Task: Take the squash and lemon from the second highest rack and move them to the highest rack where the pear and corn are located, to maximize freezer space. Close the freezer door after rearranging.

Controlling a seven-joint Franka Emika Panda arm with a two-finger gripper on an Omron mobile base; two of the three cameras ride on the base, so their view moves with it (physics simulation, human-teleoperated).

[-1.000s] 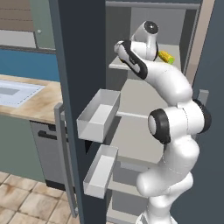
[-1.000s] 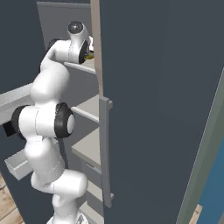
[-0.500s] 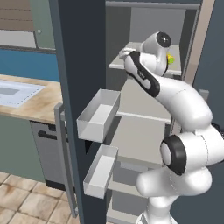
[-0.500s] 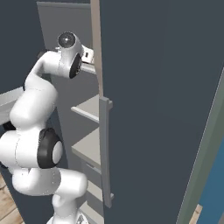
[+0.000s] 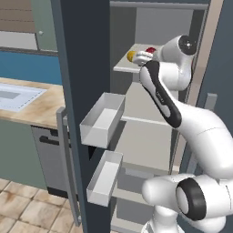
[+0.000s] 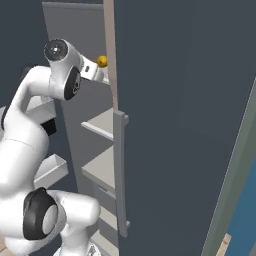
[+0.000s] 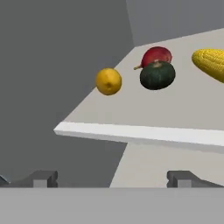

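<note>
Claw [image 7: 112,177] spread, empty; lemon [image 7: 108,81] and squash [image 7: 157,75] beyond it.

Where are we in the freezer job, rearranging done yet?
Looks done: lemon and squash sit on the top rack with the pear and corn. The claw is open, holding nothing. Left: the freezer door stands open and needs closing.

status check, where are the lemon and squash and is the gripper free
Gripper open, empty. Lemon and squash on top rack with pear and corn. Freezer door open.
</note>
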